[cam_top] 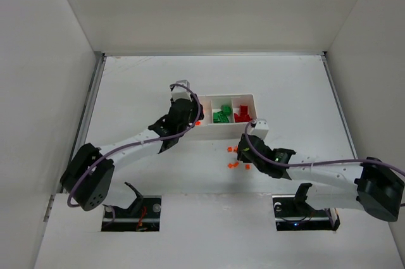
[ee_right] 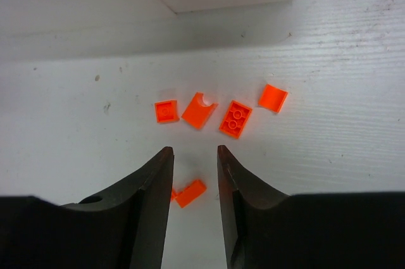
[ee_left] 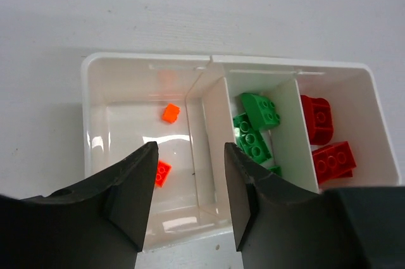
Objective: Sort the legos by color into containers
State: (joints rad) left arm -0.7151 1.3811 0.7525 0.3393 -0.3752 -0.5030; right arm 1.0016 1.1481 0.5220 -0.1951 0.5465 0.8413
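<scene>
The left end effector (ee_left: 190, 154) was held over the white tray (ee_left: 152, 59), its jaws set partly apart with nothing between them. Directly below the gap lay the left compartment (ee_left: 126, 123), where two orange bits (ee_left: 169, 112) were seen. One lay free near the far wall; the other was half covered by the left-hand finger (ee_left: 130, 193). Green bricks (ee_left: 261, 109) were gathered in the middle compartment (ee_left: 259, 82) and red bricks (ee_left: 316, 117) in the right compartment (ee_left: 370, 136). The nearest green piece was cut off by the right-hand finger.

The right end effector (ee_right: 193, 152) was held low over the bench (ee_right: 329, 155), its jaws partly open and closed on nothing. Four loose orange pieces (ee_right: 235, 119) lay in a rough row just beyond its fingertips, all on the bench outside the tray. A fifth orange piece (ee_right: 192, 193) lay in the gap between the fingers, close against the left-hand one, which hid its end. Whether it was touched could not be told. Only the near wall of the tray was caught at the top of that wrist view.

In the top view, both sets of fingertips were hidden beneath the wrists. The left compartment was covered by the left arm, and the orange pieces on the bench appeared only as small specks beside the right wrist.
</scene>
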